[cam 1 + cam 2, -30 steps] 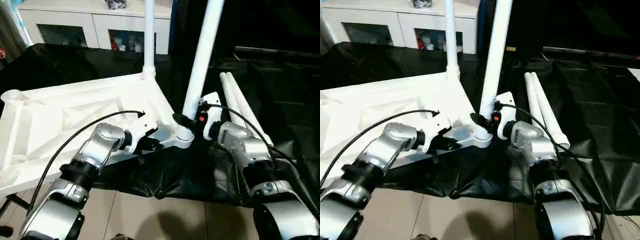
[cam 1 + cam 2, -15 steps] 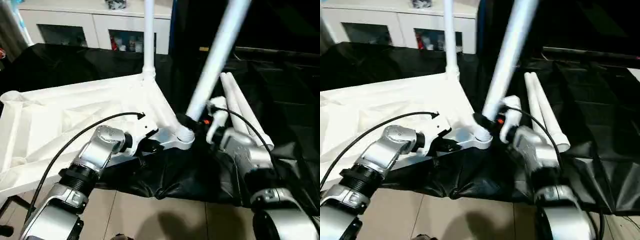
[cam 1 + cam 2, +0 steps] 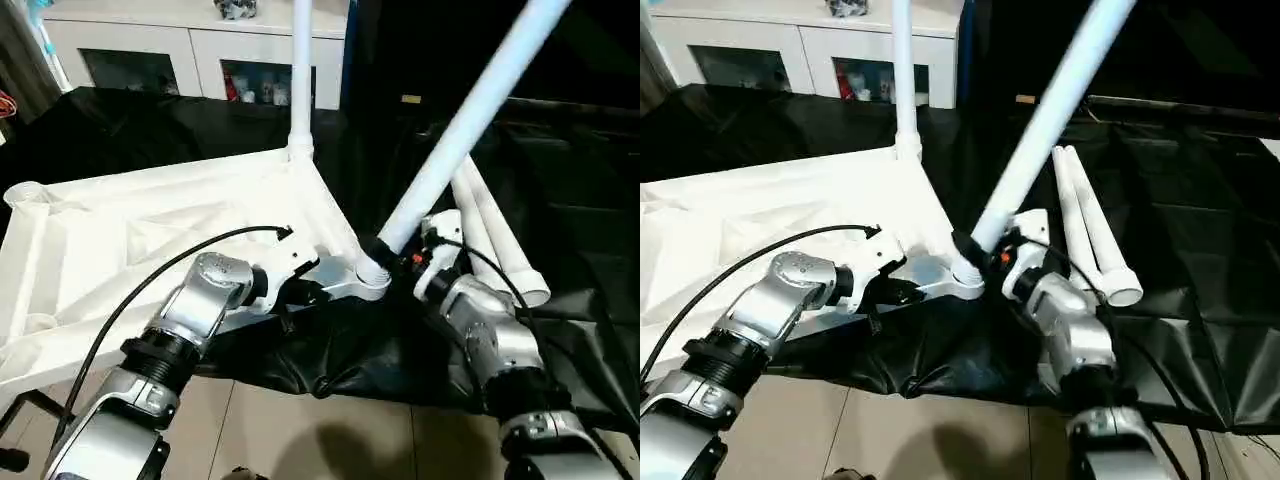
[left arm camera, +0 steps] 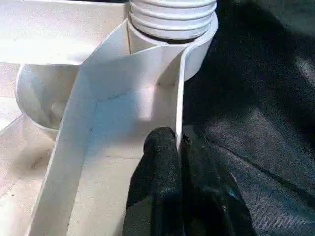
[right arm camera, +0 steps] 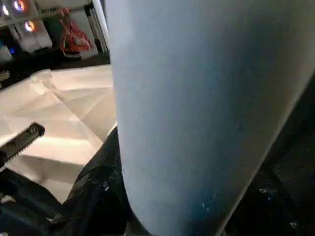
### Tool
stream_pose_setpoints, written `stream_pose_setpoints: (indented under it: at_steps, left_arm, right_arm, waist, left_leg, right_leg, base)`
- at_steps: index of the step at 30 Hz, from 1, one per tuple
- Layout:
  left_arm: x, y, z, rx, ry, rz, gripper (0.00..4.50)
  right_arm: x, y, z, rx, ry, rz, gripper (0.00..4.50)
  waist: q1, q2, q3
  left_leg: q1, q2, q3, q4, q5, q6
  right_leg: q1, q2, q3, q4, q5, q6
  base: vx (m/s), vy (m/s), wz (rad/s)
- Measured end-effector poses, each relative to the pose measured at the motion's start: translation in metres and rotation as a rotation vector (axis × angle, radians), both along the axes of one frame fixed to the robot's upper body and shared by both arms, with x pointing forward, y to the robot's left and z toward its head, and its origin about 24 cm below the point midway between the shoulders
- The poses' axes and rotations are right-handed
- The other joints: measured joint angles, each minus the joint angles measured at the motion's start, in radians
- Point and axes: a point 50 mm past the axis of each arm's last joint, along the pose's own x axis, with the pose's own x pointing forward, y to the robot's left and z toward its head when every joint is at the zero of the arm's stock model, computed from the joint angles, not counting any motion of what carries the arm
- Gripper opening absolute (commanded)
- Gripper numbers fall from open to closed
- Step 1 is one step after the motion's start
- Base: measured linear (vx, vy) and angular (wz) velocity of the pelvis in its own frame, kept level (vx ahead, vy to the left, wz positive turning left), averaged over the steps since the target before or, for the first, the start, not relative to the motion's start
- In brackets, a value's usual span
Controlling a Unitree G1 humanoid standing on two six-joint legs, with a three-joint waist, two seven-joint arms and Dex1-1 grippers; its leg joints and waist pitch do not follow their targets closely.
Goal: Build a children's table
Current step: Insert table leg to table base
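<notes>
both grippers grip: left gripper (image 4: 179,147) pinches tabletop (image 3: 120,240) rim; right gripper (image 3: 385,250) clasps tilted leg (image 3: 470,115)

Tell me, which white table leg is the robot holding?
The slanted leg at the near corner, in the right gripper. One other stands straight; two lie on the cloth.

I see a white tabletop (image 3: 150,240) with white legs (image 3: 470,120), on a black cloth (image 3: 580,210). Behind the tabletop stands a white cabinet (image 3: 200,40). My forearms (image 3: 190,310) are silver, fingers (image 4: 157,196) black.
</notes>
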Motion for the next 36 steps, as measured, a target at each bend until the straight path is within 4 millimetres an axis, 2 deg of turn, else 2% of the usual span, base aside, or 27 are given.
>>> stream_pose_setpoints:
  at_steps: [6,16,22,30,36]
  left_arm:
    - [0.000,0.001,0.000,0.002,-0.001,-0.001,0.00]
    - [-0.001,0.005,0.000,0.014,0.006,-0.023,0.00]
    - [-0.003,0.013,0.002,0.031,0.018,-0.090,0.00]
    - [-0.010,0.022,0.007,0.076,0.063,-0.203,0.00]
    - [-0.012,0.028,0.009,0.091,0.080,-0.239,0.00]
  right_arm:
    - [0.001,0.002,0.004,-0.093,-0.022,0.043,1.91]
    - [0.005,0.003,0.006,-0.149,-0.002,0.147,1.91]
    - [0.005,0.002,0.006,-0.140,0.015,0.264,1.91]
    - [-0.006,0.004,0.007,-0.181,0.012,0.504,1.91]
    - [-0.010,0.007,0.007,-0.185,0.000,0.576,1.91]
  waist:
    - [-0.002,-0.001,-0.001]
    - [-0.004,-0.008,-0.004]
    - [-0.008,-0.019,-0.004]
    - [0.005,-0.035,-0.008]
    - [0.007,-0.039,-0.008]
  left_leg:
    - [0.000,0.000,0.000,0.000,0.000,0.000]
    - [0.000,0.000,0.000,0.000,0.000,0.000]
    - [0.000,0.000,0.000,-0.001,0.000,0.000]
    - [0.000,0.000,0.000,-0.001,0.000,0.000]
    - [0.000,0.000,0.000,-0.001,0.000,0.000]
  right_leg:
    - [0.000,0.000,0.000,0.000,0.000,0.000]
    - [0.000,0.000,0.000,0.000,0.000,0.001]
    - [0.000,0.000,0.000,0.000,0.000,0.000]
    - [0.000,0.000,-0.001,0.000,0.000,0.000]
    - [0.000,0.000,-0.001,0.000,0.000,0.000]
  base:
    - [0.000,0.000,0.00]
    - [0.000,0.000,0.00]
    - [0.000,0.000,0.00]
    - [0.000,0.000,0.00]
    - [0.000,0.000,0.00]
